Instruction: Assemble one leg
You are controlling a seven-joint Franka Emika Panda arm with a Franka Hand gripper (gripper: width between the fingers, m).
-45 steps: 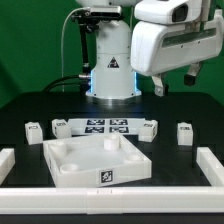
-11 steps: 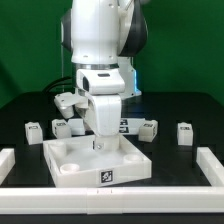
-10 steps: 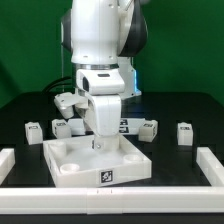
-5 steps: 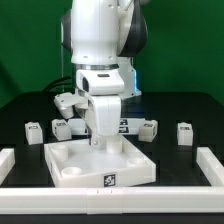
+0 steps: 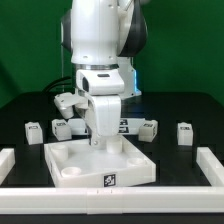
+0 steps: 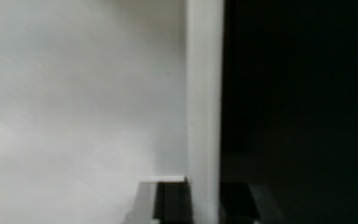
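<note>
Judging by how the parts lie, the task is barely begun. The one white Panda arm [image 5: 100, 50] reaches down over the one large white square plastic tray with corner holes [image 5: 130, 162], and its gripper [image 5: 97, 138] sits low at the tray's far edge. Its fingers are clamped nearly shut on something, and the wrist view shows a pale face beside darkness. No hole holds a peg, so picking one up and seating it are both left to do. One flat white marker board [image 5: 130, 124] peeks out behind the arm. Four small white plastic block-shaped legs lie in a row on the black table [image 5: 180, 152] beyond the tray. Two are on the exterior view's left [image 5: 35, 130] [image 5: 62, 127] and two on its right [image 5: 148, 127] [image 5: 184, 132], and none is held.
</note>
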